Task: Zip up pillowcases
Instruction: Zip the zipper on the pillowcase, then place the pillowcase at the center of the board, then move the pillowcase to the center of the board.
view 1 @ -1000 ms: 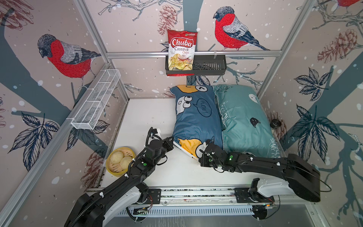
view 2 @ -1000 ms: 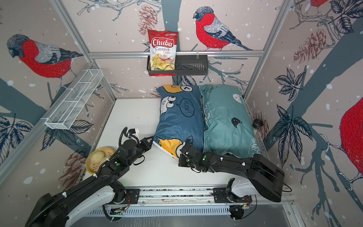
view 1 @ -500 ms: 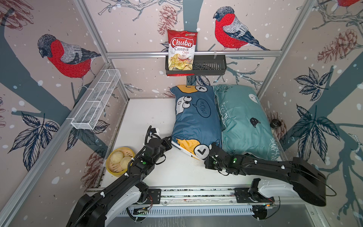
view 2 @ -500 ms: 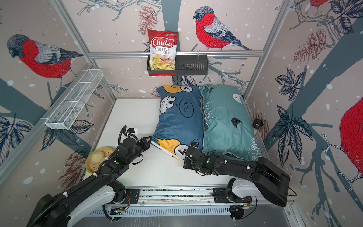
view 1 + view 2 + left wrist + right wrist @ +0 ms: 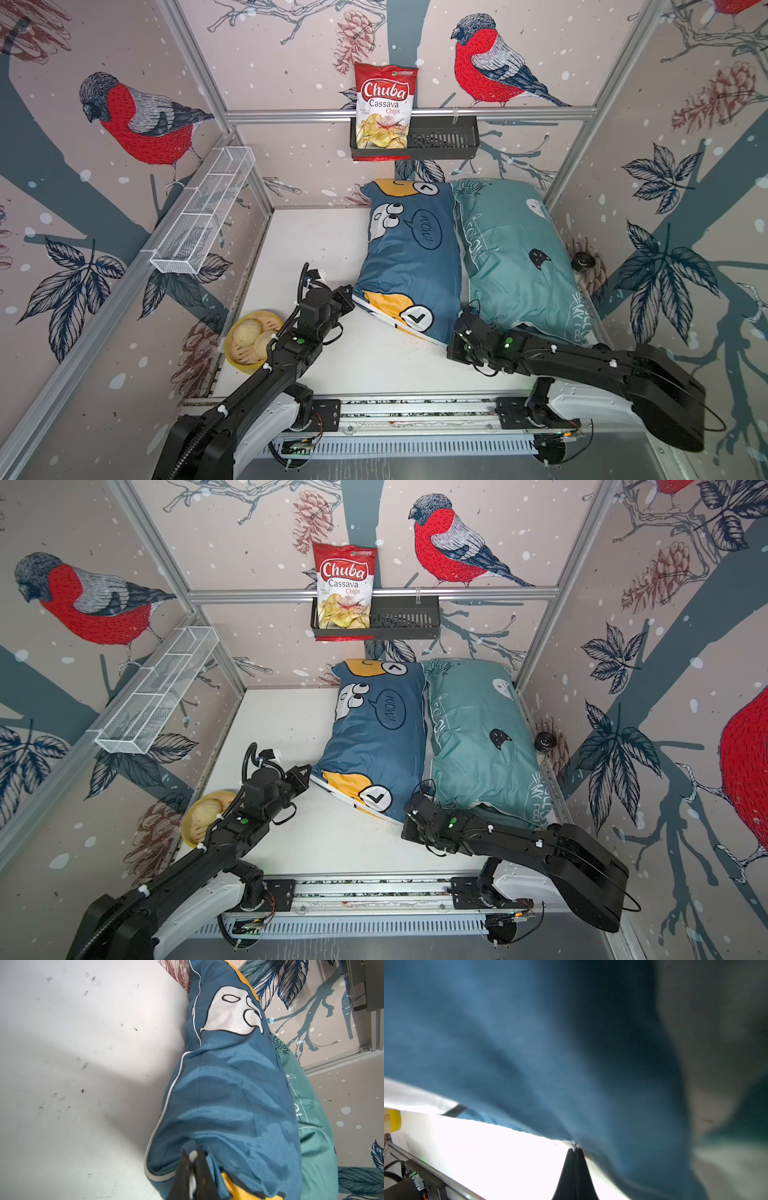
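- Two pillowcases lie side by side on the counter point(image 5: 316, 237): one blue pillowcase point(image 5: 409, 266), one teal pillowcase point(image 5: 511, 257).
- Left jaws clamp the blue pillowcase's near corner.
- Right jaws are pressed together at its other near corner.

Right wrist view: blue case point(image 5: 529, 1043) blurred, table point(image 5: 508, 1157) overexposed; right gripper point(image 5: 575, 1149) tips meet at its edge, what they pinch too small to tell. In both top views right arm point(image 5: 490, 345) point(image 5: 449, 825) hides that corner. Left gripper point(image 5: 194, 1155) cut off at frame edge.

Blurred dark blue pillowcase point(image 5: 529, 1043) up close, right hand point(image 5: 575, 1150) pinched tight on its pale edge, glaring white table point(image 5: 498, 1157)
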`<state>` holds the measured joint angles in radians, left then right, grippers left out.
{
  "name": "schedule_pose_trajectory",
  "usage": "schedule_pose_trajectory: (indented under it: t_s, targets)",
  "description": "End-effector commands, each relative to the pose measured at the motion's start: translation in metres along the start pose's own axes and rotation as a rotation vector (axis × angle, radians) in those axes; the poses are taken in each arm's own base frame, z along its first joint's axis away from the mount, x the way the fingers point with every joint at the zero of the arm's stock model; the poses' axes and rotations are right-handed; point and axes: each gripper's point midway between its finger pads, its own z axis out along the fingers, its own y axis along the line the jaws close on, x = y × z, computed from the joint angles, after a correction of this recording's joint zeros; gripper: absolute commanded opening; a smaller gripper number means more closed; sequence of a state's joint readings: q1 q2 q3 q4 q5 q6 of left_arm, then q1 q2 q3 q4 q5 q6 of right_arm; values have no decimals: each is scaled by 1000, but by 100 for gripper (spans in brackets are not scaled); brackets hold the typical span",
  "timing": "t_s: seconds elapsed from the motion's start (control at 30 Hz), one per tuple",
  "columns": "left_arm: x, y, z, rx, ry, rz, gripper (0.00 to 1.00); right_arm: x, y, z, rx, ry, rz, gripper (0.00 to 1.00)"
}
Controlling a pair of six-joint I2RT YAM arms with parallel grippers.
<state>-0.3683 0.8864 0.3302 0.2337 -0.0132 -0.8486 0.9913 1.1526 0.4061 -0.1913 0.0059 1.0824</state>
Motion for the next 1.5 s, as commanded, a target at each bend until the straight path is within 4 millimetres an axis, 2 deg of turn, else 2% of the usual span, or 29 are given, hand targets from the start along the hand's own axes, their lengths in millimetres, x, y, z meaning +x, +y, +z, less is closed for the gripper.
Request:
schedule_pose_trajectory:
  t_s: [0.0,0.33,0.53,0.6,0.73,0.77,0.8,0.83,0.9,0.93,1.0,1.03,1.07,1.13,1.2,1.37,1.47]
  targets:
    - [-16,1,0,8,-61,14,0,2,-19,-2,62,-5,39,0]
    - [-18,13,2,-18,-67,11,0,0,-45,-7,119,-29,88,0]
    - [-25,20,0,-33,-84,10,0,-2,-58,-11,150,-53,108,0]
    - [-26,20,0,-32,-86,14,0,-3,-58,-11,141,-56,109,0]
    - [-23,18,2,-16,-73,10,0,-13,-41,-18,97,-84,63,0]
    - [-24,17,2,-16,-74,14,0,-16,-35,-21,83,-89,33,7]
    - [-26,17,1,-20,-76,26,0,-20,-25,-25,55,-92,-4,21]
    - [-29,15,-1,-27,-84,45,18,-22,-14,-28,16,-87,-52,39]
    - [-40,10,-7,-45,-111,117,61,-27,4,-37,-57,-93,-113,67]
    - [-49,8,-10,-72,-126,165,75,-30,11,-43,-88,-99,-139,75]
    - [-66,-1,-17,-114,-144,257,89,-38,22,-55,-135,-124,-169,89]
    - [-74,-6,-19,-127,-144,304,94,-43,26,-62,-153,-141,-181,98]
    - [-78,-11,-20,-135,-138,336,97,-48,30,-68,-171,-160,-191,99]
    - [-87,-20,-19,-148,-121,393,98,-60,37,-84,-194,-198,-232,99]
    - [-87,-28,-11,-124,-89,421,100,-78,36,-100,-155,-251,-246,99]
    - [-64,-47,27,-2,44,399,100,-139,8,-141,-39,-423,-154,100]
    - [-46,-59,49,70,108,373,100,-170,-19,-164,21,-497,-78,98]
